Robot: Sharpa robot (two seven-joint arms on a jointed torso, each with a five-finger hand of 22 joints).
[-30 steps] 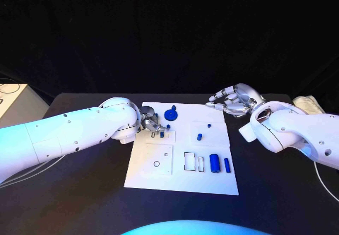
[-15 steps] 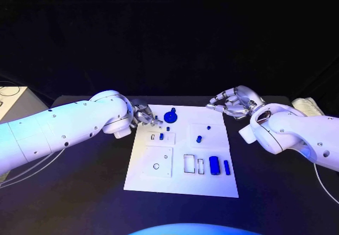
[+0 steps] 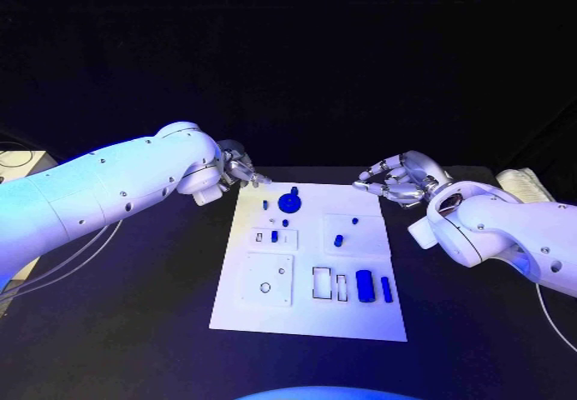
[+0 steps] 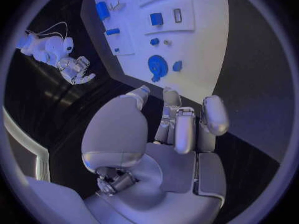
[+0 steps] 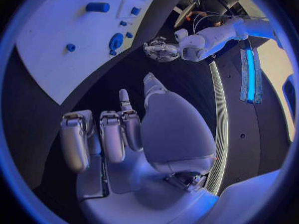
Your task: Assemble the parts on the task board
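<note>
I see the task board (image 3: 307, 312) mid-table, blue parts (image 3: 288, 200) on it. Left hand (image 3: 236, 167) hovers off the board's far left corner, fingers (image 4: 184, 129) curled in, apparently nothing in them, though my view is poor. Right hand (image 3: 397, 182) sits beside the far right corner, fingers (image 5: 111, 137) bent, holding nothing.
</note>
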